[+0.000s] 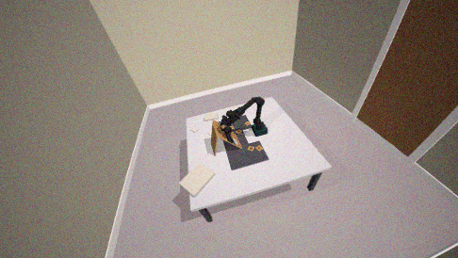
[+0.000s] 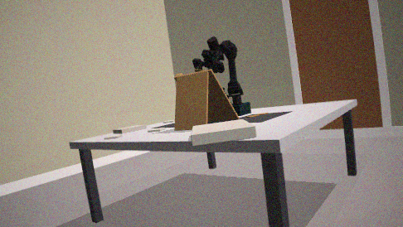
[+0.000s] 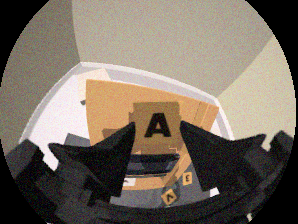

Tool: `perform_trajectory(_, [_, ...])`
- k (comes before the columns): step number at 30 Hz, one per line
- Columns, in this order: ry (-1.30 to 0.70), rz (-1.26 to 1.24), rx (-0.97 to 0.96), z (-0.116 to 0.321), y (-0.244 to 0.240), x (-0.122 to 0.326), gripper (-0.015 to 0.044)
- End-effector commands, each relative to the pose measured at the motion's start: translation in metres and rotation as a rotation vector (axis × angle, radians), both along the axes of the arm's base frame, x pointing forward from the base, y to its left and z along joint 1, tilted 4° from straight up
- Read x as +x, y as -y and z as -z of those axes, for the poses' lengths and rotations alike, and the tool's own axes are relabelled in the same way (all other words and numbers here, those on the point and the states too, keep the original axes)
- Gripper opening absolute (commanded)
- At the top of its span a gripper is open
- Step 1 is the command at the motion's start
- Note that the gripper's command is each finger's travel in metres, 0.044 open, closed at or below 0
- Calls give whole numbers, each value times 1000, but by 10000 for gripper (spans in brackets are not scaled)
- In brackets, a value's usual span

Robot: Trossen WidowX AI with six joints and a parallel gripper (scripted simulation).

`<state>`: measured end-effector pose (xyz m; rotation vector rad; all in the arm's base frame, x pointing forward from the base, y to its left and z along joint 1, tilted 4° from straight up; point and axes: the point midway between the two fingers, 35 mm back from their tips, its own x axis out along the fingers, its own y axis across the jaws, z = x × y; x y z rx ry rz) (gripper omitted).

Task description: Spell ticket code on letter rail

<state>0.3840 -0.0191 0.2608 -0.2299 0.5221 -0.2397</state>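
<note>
My gripper [image 3: 157, 124] [image 2: 198, 69] is shut on the tile marked A [image 3: 157, 119], which shows upright between the fingertips in the wrist view. The tile is over the upper face of the tan board [image 3: 107, 97] [image 1: 215, 141] [image 2: 191, 101]; whether it touches cannot be told. The dark letter rail [image 3: 154, 165] runs across the board just below the tile in the wrist view. Its slot contents cannot be made out, partly behind the fingers. A tile marked E [image 3: 187, 178] and another tile [image 3: 169, 196] lie on the near side of the board. The ticket's code is not readable.
Dark mat [image 1: 245, 161] beside the board bears loose tiles, including one tile [image 1: 251, 148] and its neighbour [image 1: 259, 148]. A large cream block [image 1: 198, 180] [image 2: 224, 132] lies near the table corner. A smaller cream block [image 1: 211, 117] and a thin piece [image 1: 194, 130] lie past the board.
</note>
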Motion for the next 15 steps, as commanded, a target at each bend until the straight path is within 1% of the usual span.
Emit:
perform_trajectory(1, [-16,-7,35,11,-18,1,0])
perform_trajectory(15, [-48,-58,125,39,-94,-8,0])
